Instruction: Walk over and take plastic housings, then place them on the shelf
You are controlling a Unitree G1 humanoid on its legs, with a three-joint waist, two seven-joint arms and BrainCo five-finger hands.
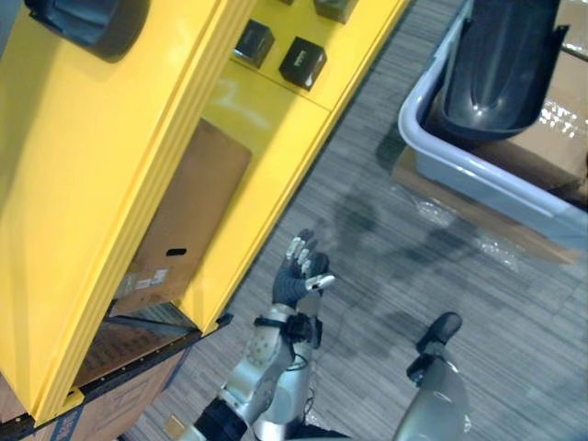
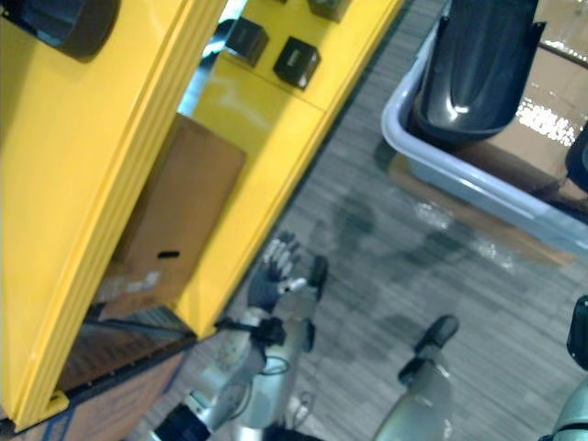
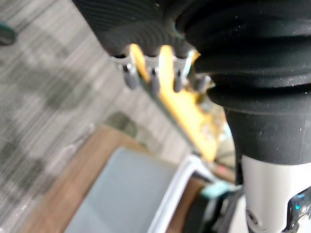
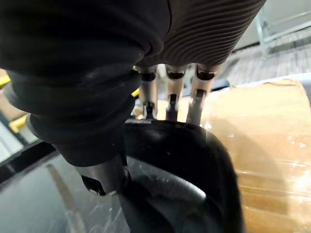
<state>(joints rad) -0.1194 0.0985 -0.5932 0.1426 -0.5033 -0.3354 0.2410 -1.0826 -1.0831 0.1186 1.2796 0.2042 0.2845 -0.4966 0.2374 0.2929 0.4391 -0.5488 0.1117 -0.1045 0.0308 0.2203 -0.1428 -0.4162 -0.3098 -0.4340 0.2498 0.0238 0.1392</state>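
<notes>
- The housing (image 1: 501,64), a big dark glossy shell, stands in the grey bin (image 1: 478,175) at the far right. It leans on the bin's far side and rises well above the rim, so I judge it easy to reach from above.
- The bin sits on brown cartons (image 1: 565,110) wrapped in clear film, which lifts it off the floor (image 1: 386,257) to a height good for taking.
- In the right wrist view the right hand (image 4: 197,94) is at the upper edge of the housing. I cannot tell if it is closed on this edge or only lies against it.
- The left hand (image 1: 299,276) hangs over the floor, just beside the near corner of the yellow shelf (image 1: 101,184). Its fingers (image 3: 154,80) are loose and apart and it holds nothing (probably it waits to help carry).
- The shelf fills the left side. One lower level holds a flat cardboard box (image 1: 197,193). The same level, farther along, carries at least three small black boxes (image 1: 302,62), apart from each other.
- On the top level, at the far left, lies a dark rounded part (image 1: 87,23). It may be another housing, but too little of it is visible to be sure.
- My judgement: the taking step is in hand, and the placing is not yet done for this housing.
</notes>
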